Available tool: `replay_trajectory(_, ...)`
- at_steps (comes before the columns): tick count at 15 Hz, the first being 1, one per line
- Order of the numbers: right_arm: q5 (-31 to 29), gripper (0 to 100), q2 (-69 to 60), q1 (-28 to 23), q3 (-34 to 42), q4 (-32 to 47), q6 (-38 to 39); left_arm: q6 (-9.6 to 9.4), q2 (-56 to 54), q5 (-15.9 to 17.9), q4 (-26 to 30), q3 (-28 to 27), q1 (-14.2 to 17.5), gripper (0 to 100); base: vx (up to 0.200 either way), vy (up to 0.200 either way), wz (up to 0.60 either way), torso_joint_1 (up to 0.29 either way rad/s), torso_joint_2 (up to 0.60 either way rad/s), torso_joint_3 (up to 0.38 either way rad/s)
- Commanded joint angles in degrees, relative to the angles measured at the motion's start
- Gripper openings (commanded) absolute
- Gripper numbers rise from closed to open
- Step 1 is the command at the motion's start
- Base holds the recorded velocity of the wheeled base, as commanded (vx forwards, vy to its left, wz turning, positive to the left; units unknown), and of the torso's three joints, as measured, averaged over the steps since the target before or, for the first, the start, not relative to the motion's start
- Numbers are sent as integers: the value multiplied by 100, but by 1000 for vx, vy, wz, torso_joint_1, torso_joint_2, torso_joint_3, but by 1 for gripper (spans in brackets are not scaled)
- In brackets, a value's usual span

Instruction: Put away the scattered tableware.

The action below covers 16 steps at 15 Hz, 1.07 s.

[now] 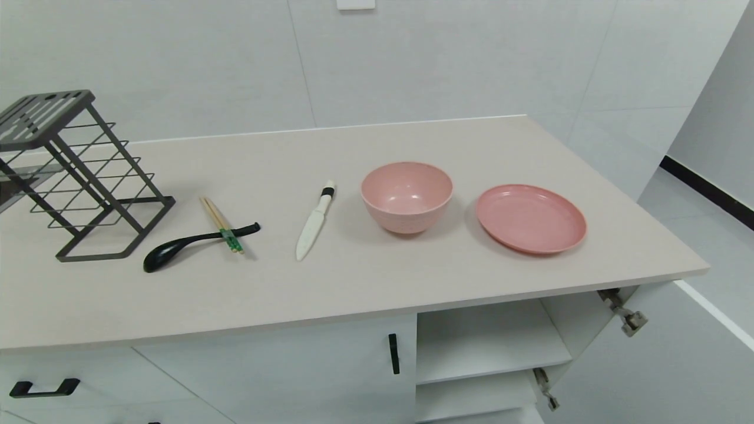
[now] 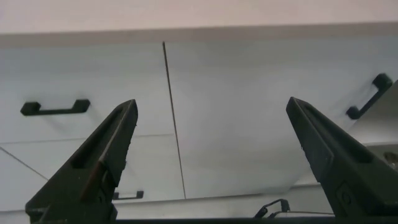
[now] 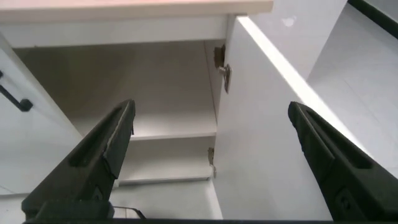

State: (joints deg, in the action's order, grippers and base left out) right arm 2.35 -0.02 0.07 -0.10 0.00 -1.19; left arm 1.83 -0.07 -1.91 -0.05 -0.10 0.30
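**Tableware scattered on a pale surface [image 1: 353,282]**

A pink bowl [image 1: 406,196] stands mid-surface, with a pink plate [image 1: 531,218] just beside it on the right. To its left lie a white knife [image 1: 314,221], then chopsticks [image 1: 221,224] crossing a black spoon [image 1: 194,242], near a wire rack [image 1: 76,176]. The left gripper [image 2: 211,106] faces closed cupboard doors [image 2: 249,112] and the right gripper [image 3: 211,106] an open cupboard [image 3: 168,134]. Both sets of jaws are wide apart.
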Motion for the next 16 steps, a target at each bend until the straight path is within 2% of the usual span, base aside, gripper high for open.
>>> replay_trajectory(1, 2, 100, 2, 1, 1, 0, 5, 2, 7, -2, -4, 1, 5, 100, 0, 0, 0, 310, -510, -246)
replay_trajectory(8, 11, 100, 2, 1, 10, 0, -4, -16, 7, 7, 5, 1, 5, 100, 0, 0, 0, 281, -531, -254)
replay_trajectory(12, 2, 100, 2, 1, 1, 0, 5, 28, 7, 7, -4, 1, 5, 100, 0, 0, 0, 107, -205, -101)
replay_trajectory(14, 11, 100, 2, 1, 1, 0, -4, -33, 7, 16, 5, 1, 5, 100, 0, 0, 0, 0, 0, 0)
replay_trajectory(16, 11, 100, 2, 1, 1, 0, -4, -236, 7, 16, 14, 1, 5, 100, 0, 0, 0, 0, 0, 0)
